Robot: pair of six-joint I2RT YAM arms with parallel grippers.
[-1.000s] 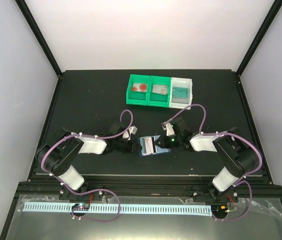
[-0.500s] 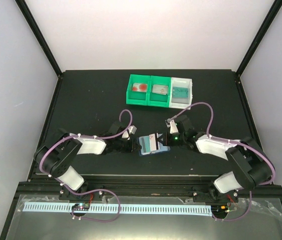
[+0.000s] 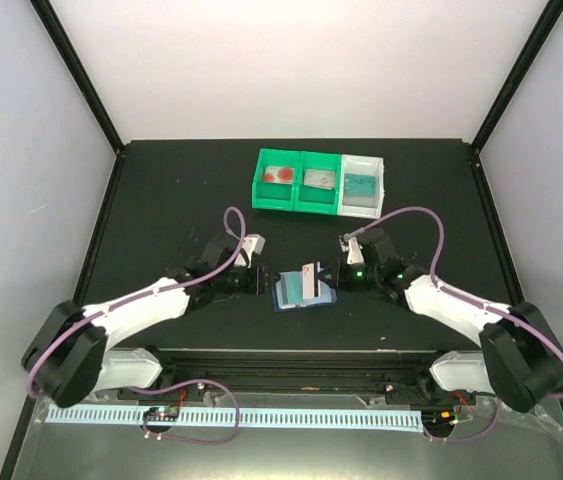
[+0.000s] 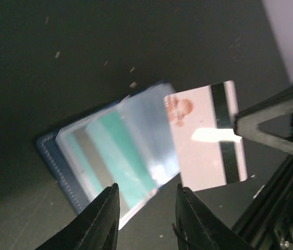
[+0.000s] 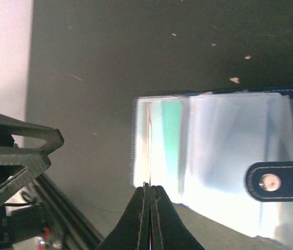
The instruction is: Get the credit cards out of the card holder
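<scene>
The navy card holder point(image 3: 291, 297) lies open on the black table between the two grippers, pale pockets up. It also shows in the left wrist view point(image 4: 63, 156) and the right wrist view point(image 5: 229, 156). A teal card point(image 4: 120, 151) sits in a pocket. My right gripper point(image 3: 326, 279) is shut on the edge of the white card with red circles point(image 4: 201, 138). It holds the card tilted up over the holder's right side. In the right wrist view the card point(image 5: 149, 140) shows edge-on. My left gripper point(image 4: 146, 219) is open and empty, just beside the holder's left edge.
Two green trays point(image 3: 279, 192) point(image 3: 318, 194) and a white tray point(image 3: 375, 170) stand in a row at the back, each with a card in it. The holder's navy snap strap point(image 5: 279, 181) lies to one side. The black frame rail runs along the near edge.
The right gripper has drawn the white card up and right, out from the holder's pockets. Both arms have swung their elbows out towards the near corners. The left gripper stays open beside the holder.
</scene>
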